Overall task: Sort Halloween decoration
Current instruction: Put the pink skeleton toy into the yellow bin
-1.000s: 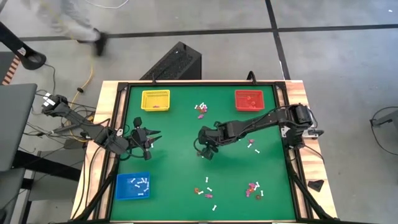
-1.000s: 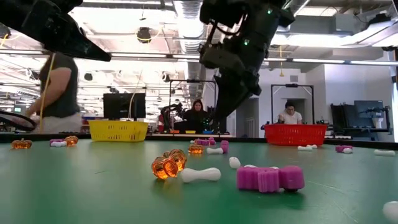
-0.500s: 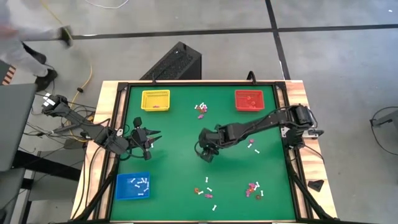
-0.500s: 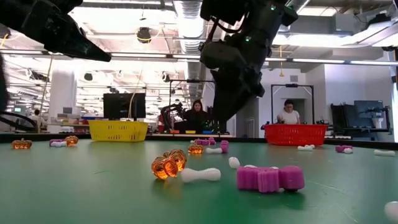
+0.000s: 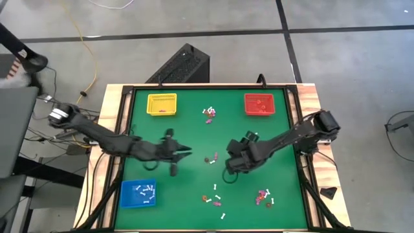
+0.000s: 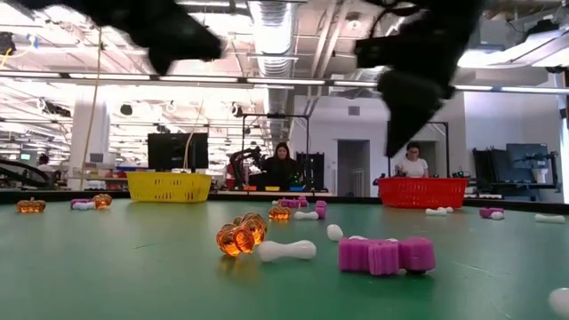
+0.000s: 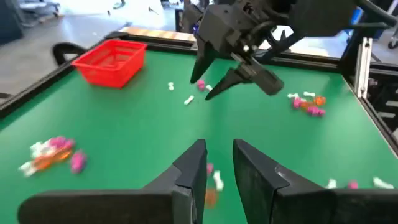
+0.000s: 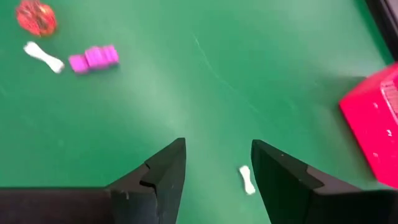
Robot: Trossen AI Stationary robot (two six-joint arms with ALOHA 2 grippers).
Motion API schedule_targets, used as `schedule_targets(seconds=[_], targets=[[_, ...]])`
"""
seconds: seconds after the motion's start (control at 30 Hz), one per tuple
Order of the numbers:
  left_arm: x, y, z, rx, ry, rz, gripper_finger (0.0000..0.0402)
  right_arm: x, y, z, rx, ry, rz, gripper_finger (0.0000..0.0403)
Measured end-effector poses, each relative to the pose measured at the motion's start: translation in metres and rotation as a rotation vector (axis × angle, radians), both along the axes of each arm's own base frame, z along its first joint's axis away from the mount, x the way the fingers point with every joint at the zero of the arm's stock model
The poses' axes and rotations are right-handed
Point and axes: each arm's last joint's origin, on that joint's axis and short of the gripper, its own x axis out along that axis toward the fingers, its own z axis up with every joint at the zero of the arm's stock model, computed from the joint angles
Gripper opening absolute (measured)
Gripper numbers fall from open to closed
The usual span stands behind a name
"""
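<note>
Green felt covers the desk (image 5: 194, 129) seen from above. A yellow tray (image 5: 162, 103) and a red tray (image 5: 260, 103) sit at the far side, and a blue tray (image 5: 138, 193) with white bits sits at the near left corner. The left gripper (image 5: 183, 153) reaches to the middle of the desk. The right gripper (image 5: 228, 169) is near it, a little to the right. Small trinkets (image 5: 210, 158) lie between them, and more trinkets lie near the front edge and up between the yellow and red trays.

From desk height, an orange pumpkin (image 6: 240, 236), a white bone (image 6: 286, 250) and a purple piece (image 6: 386, 254) lie close together, with the bone touching the pumpkin. Both arms hang above as dark blurs. People sit in the room far behind.

The left wrist view shows the left jaws a little apart with nothing between them. The right gripper (image 7: 211, 78) is ahead with its jaws spread wide, and it looks empty, though it is blurry.

The right wrist view shows the right jaws spread wide over the felt. A white bone (image 8: 247, 179) lies on the desk between them, not held.
</note>
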Motion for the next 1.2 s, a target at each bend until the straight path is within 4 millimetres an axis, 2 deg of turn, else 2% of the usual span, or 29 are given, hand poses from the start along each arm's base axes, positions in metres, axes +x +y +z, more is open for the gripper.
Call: schedule_targets(seconds=[0.1,0.27,0.4,0.5,0.6,0.7,0.83,1.03,1.2], targets=[[0.043,0.002,0.003,-0.096,0.068,0.010,0.0058,-0.020,-0.003,-0.004,-0.062,-0.036,-0.030,0.0211],[0.102,0.015,-0.005,-0.241,0.315,0.118,0.0057,-0.056,-0.015,0.001,-0.144,-0.175,-0.070,0.0211],[0.134,0.026,-0.014,-0.345,0.451,0.240,0.0059,-0.083,-0.018,0.002,-0.088,-0.243,-0.043,0.0211],[0.151,0.033,-0.013,-0.434,0.464,0.326,0.0059,-0.100,-0.015,-0.001,-0.079,-0.350,-0.017,0.0211],[0.163,0.041,-0.016,-0.577,0.474,0.443,0.0060,-0.112,-0.013,-0.007,-0.051,-0.412,0.032,0.0211],[0.169,0.048,-0.023,-0.683,0.525,0.480,0.0060,-0.119,-0.011,-0.005,-0.038,-0.453,0.075,0.0211],[0.172,0.052,-0.023,-0.810,0.520,0.488,0.0064,-0.128,-0.009,-0.005,-0.047,-0.485,0.104,0.0211],[0.172,0.053,-0.021,-0.813,0.485,0.524,0.0095,-0.136,-0.001,-0.012,-0.062,-0.483,0.158,0.0210],[0.171,0.052,-0.024,-0.778,0.502,0.517,0.0133,-0.137,-0.004,-0.015,-0.097,-0.472,0.155,0.0210]])
